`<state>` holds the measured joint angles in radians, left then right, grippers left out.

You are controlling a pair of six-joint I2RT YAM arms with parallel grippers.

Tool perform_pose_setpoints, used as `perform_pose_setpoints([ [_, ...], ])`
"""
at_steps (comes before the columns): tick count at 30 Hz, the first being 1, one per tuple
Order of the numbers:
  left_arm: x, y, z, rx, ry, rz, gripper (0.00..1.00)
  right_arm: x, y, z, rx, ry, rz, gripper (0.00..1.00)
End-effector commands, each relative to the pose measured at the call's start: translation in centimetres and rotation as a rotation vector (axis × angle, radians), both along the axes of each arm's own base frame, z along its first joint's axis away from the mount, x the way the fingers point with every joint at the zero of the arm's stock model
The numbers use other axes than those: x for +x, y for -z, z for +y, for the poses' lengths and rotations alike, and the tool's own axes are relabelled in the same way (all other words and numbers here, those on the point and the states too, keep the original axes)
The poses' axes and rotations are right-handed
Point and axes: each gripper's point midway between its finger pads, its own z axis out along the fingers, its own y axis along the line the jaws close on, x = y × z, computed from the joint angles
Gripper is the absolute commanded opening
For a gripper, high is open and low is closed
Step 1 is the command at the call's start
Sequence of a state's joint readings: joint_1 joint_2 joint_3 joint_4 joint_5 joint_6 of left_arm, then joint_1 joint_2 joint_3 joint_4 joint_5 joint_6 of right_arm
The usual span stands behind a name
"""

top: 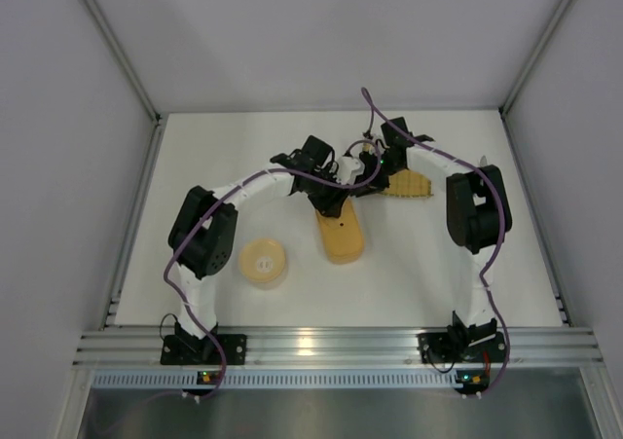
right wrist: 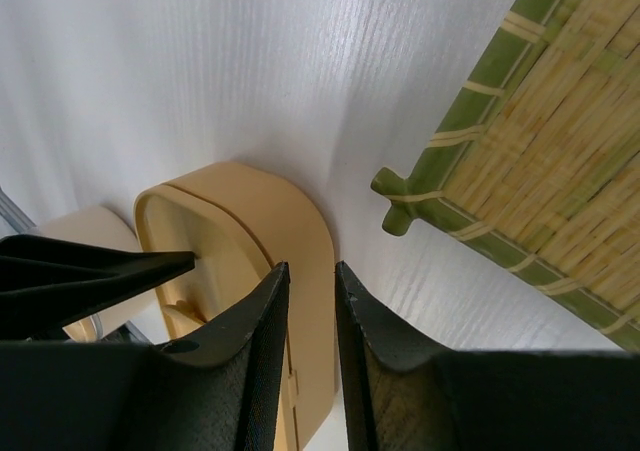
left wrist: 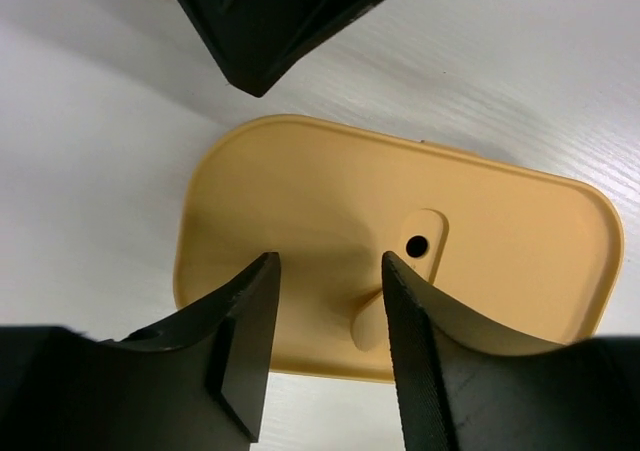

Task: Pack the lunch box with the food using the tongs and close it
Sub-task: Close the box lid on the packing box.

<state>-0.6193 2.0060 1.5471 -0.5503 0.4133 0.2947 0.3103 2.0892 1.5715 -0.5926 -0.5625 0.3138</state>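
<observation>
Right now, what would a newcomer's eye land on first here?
A tan oblong box mid-table with both hands crowded over it: the left hand hangs open right above its flat top, and the right hand sits close by its far rounded end. Next, the green-edged bamboo mat just right of the box, and a round yellow tub alone to its left.

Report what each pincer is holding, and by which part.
Nothing held. The left pincer stands open over the lunch box lid; the right pincer has a narrow empty gap.
</observation>
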Motion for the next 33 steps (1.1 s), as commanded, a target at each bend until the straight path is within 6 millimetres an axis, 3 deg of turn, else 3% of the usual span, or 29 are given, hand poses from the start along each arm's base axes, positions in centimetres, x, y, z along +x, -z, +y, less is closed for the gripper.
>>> perform_pose_setpoints([
  [1,-1.3,1.4,1.0,0.073,0.015,-0.011,0.52,0.7,-3.0,0.0,0.026,-0.015,-0.064,0.25],
  [7,-0.4,0.0,0.9,0.075,0.010,-0.087,0.61,1.0,-3.5,-0.7,0.036,0.002,-0.066,0.25],
  [22,-2.7,-3.4,-0.8,0.007,0.113,-0.120,0.69,1.6,-5.5,-3.4,0.082,0.048,-0.080,0.34],
  [27,-3.9,-3.1,-1.0,0.027,0.141,-0.113,0.69,1.5,-6.0,-4.0,0.094,0.052,-0.084,0.36],
  [33,-4.3,-0.7,-0.8,0.098,0.135,-0.130,0.69,1.0,-6.1,-4.3,0.100,0.037,-0.080,0.37],
])
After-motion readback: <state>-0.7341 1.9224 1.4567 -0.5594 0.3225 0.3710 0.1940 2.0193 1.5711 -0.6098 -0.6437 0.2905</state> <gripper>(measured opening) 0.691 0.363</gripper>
